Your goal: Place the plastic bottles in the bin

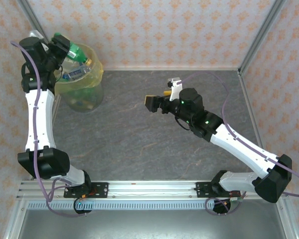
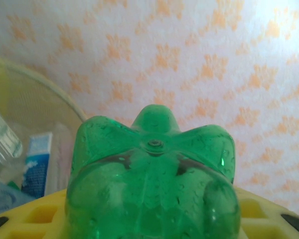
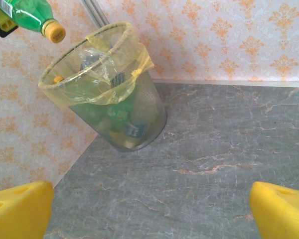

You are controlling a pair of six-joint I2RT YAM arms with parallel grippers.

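— The left gripper (image 1: pixel 59 46) is clamped on a green translucent plastic bottle (image 1: pixel 75 53). We see its yellow pads (image 2: pixel 261 216) on either side of the bottle's base end.

— Agreed. In the left wrist view we look straight at the lobed bottom of that bottle, which is glossy and speckled with small droplets.

— Where do we place it?

— It is in the air above the round wire-mesh bin (image 3: pixel 148 110), which is lined with a translucent yellow bag and stands at the far left of the grey stone-patterned table (image 1: pixel 154 149). The bottle tilts with its yellow cap (image 3: pixel 55 32) lowest, near the bin's rim but apart from it.

— And inside the bin?

— We make out green and blue shapes through the mesh. A clear bottle with a blue label (image 1: pixel 72 74) lies near the top.

— How do the arms stand?

— The left arm rises from its base along the table's left side, and its wrist turns towards the bin. The right arm reaches from the near right to the middle of the table. The right gripper (image 1: pixel 158 98) faces the bin with its fingers spread wide and nothing between them.

— What can't we settle?

— We cannot count the bottles in the bin, because the bag blurs them. The right wrist view cuts the held bottle off at its corner, and the bottle itself hides most of the left fingers.
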